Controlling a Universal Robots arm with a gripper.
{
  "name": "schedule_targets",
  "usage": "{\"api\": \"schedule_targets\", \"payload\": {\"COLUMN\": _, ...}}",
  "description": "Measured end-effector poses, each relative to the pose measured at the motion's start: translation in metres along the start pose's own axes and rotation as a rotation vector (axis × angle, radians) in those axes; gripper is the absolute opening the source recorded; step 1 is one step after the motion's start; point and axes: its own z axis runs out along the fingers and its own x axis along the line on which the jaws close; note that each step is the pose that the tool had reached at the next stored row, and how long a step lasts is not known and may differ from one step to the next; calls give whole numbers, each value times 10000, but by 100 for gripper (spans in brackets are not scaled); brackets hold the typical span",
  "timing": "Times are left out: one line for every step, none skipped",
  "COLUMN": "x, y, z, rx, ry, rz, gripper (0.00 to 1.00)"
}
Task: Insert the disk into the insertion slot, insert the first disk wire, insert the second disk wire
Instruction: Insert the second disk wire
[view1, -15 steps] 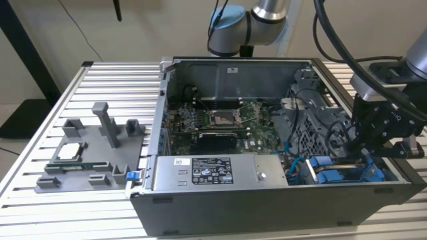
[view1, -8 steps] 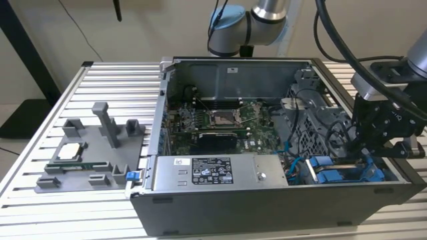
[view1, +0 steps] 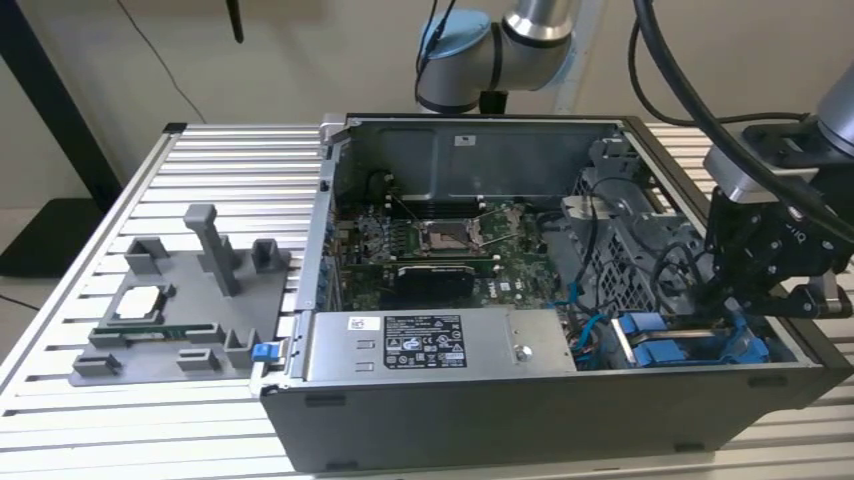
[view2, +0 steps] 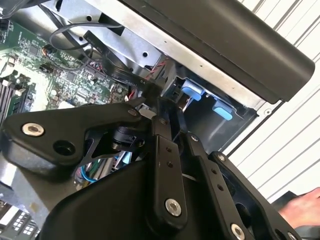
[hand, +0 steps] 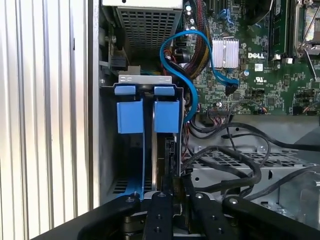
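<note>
I have the gripper (view1: 737, 318) at the lower right of the exterior view, reaching into the open case (view1: 534, 420). In the first wrist view its fingers look clamped on the connector of a black cable. The disk stands on edge in the insertion slot (hand: 107, 150), just beside the blue tabs (hand: 130, 117). My worry is a jam: a slight tilt off the socket would wedge the connector. The black cables (hand: 235, 165) and blue cable (hand: 186, 60) lie close enough to snag.
</note>
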Motion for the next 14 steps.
{"api": "schedule_targets", "payload": {"x": 1, "y": 0, "z": 0, "rx": 0, "ry": 0, "rz": 0, "gripper": 0}}
{"api": "schedule_targets", "payload": {"x": 2, "y": 0, "z": 0, "rx": 0, "ry": 0, "rz": 0, "gripper": 0}}
{"api": "schedule_targets", "payload": {"x": 4, "y": 0, "z": 0, "rx": 0, "ry": -1, "rz": 0, "gripper": 0}}
{"api": "schedule_targets", "payload": {"x": 5, "y": 0, "z": 0, "rx": 0, "ry": -1, "rz": 1, "gripper": 0}}
{"api": "schedule_targets", "payload": {"x": 5, "y": 0, "z": -1, "rx": 0, "ry": -2, "rz": 2, "gripper": 0}}
{"api": "schedule_targets", "payload": {"x": 5, "y": 1, "z": -10, "rx": 1, "ry": -3, "rz": 2, "gripper": 0}}
{"api": "schedule_targets", "payload": {"x": 5, "y": 1, "z": -13, "rx": 0, "ry": -6, "rz": 2, "gripper": 0}}
{"api": "schedule_targets", "payload": {"x": 5, "y": 1, "z": -13, "rx": 1, "ry": -8, "rz": 2, "gripper": 0}}
{"api": "schedule_targets", "payload": {"x": 5, "y": 1, "z": -13, "rx": 5, "ry": -9, "rz": 2, "gripper": 0}}
{"api": "schedule_targets", "payload": {"x": 6, "y": 0, "z": -14, "rx": 7, "ry": -7, "rz": 2, "gripper": 0}}
{"api": "schedule_targets", "payload": {"x": 7, "y": 0, "z": -15, "rx": 9, "ry": -7, "rz": 5, "gripper": 0}}
{"api": "schedule_targets", "payload": {"x": 7, "y": 1, "z": -15, "rx": 12, "ry": -7, "rz": 7, "gripper": 0}}
{"api": "schedule_targets", "payload": {"x": 7, "y": 1, "z": -19, "rx": 14, "ry": -6, "rz": 8, "gripper": 0}}
{"api": "schedule_targets", "payload": {"x": 7, "y": 1, "z": -21, "rx": 17, "ry": -7, "rz": 8, "gripper": 0}}
